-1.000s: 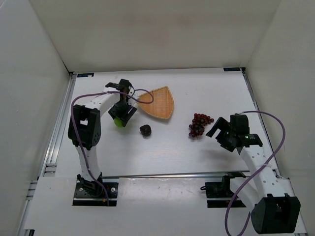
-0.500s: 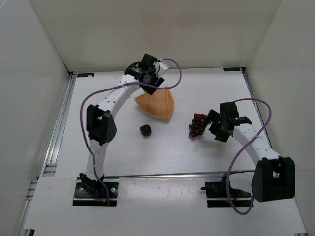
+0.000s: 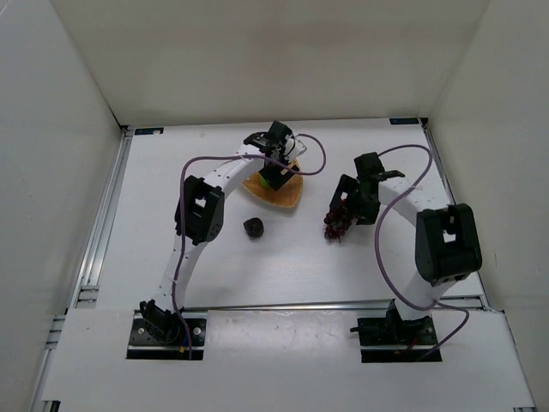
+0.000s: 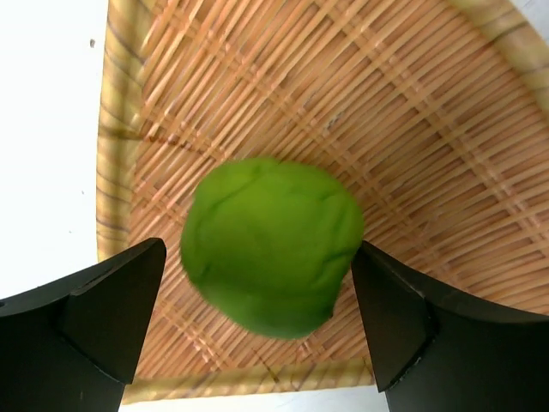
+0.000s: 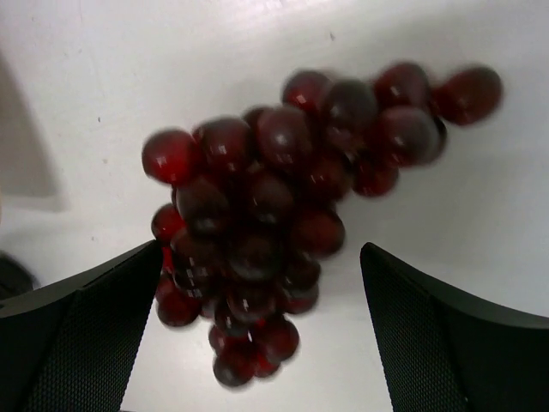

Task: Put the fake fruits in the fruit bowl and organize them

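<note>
The green apple (image 4: 270, 245) sits over the woven floor of the fruit bowl (image 4: 412, 112), between the wide-apart fingers of my open left gripper (image 4: 257, 257). A gap shows on the apple's left side. From above, the left gripper (image 3: 273, 170) hangs over the bowl (image 3: 287, 196). The dark red grapes (image 5: 274, 223) lie on the white table, and my open right gripper (image 5: 262, 253) straddles them without closing. In the top view the grapes (image 3: 336, 221) are right of the bowl, partly under the right gripper (image 3: 345, 204). The dark purple fruit (image 3: 253, 227) lies on the table in front of the bowl.
White walls enclose the table on three sides. The left arm arches from its base up the left side to the bowl. The right arm's purple cable (image 3: 403, 163) loops above the grapes. A metal rail (image 3: 292, 305) crosses the near edge.
The left arm carried the apple from the table left of the bowl to over the bowl and opened its jaws. The right arm swung in from the right to straddle the grapes.
</note>
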You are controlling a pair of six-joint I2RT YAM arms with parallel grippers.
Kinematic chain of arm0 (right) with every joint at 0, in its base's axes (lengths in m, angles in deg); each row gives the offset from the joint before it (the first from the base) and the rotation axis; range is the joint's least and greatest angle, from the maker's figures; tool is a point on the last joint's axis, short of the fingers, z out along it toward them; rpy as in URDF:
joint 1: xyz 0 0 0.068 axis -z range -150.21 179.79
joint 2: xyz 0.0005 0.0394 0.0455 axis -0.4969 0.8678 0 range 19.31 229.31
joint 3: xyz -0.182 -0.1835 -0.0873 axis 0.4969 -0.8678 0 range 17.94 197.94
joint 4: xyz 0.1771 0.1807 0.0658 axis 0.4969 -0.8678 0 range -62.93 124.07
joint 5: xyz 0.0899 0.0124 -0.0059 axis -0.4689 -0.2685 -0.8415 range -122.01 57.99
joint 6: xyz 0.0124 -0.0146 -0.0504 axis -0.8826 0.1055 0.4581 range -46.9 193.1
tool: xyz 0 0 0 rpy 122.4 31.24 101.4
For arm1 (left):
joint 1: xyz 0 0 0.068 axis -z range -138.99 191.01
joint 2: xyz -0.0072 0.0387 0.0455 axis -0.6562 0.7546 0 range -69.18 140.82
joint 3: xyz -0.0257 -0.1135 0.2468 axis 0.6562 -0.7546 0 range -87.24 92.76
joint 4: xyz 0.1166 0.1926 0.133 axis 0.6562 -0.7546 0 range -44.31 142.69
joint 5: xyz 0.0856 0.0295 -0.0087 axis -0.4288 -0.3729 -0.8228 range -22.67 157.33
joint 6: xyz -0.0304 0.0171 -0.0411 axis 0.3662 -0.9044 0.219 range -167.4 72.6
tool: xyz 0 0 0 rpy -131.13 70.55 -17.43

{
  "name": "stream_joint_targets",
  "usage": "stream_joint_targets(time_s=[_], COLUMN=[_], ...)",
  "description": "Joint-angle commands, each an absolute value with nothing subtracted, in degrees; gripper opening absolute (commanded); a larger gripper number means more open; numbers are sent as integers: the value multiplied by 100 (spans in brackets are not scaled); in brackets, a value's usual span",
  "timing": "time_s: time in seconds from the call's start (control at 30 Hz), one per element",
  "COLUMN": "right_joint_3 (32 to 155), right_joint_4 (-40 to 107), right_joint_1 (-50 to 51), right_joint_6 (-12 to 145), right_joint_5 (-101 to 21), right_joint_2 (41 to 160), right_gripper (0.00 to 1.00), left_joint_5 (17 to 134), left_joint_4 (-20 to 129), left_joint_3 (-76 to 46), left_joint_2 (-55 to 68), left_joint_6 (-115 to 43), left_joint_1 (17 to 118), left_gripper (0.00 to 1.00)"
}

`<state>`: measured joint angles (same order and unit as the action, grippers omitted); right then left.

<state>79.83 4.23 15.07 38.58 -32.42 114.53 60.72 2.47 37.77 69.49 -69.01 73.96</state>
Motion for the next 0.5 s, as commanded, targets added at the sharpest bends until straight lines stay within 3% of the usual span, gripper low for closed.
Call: stream_joint_targets(time_s=[0.0,0.13,0.2,0.27,0.3,0.4,0.47], right_joint_3=[8498,8789,8930,9096,9176,9658,10097], right_joint_4=[314,156,94,24,-38,-108,-248], right_joint_1=[1494,1433,1371,1371,1371,1152,985], right_joint_6=[3778,3715,3663,3663,3663,3881,4224], right_joint_5=[-3192,-3192,-3192,-3297,-3298,-3298,-3246], right_joint_2=[11879,12371,12512,12679,12680,12680,12680], right_gripper=[100,91,73,61,48,27,22], left_joint_5=[6162,5907,5845,5845,5932,6073,6074], left_joint_4=[365,365,365,365,365,304,251], left_joint_3=[3590,3248,2950,2677,2397,1826,1508], left_joint_2=[6188,5407,5055,4468,4281,3622,3227], left_joint_6=[-6779,-6727,-6665,-6612,-6552,-6314,-6314], left_joint_1=[7388,7388,7319,7187,7116,6757,6563], left_gripper=[100,100,100,100,100,100,100])
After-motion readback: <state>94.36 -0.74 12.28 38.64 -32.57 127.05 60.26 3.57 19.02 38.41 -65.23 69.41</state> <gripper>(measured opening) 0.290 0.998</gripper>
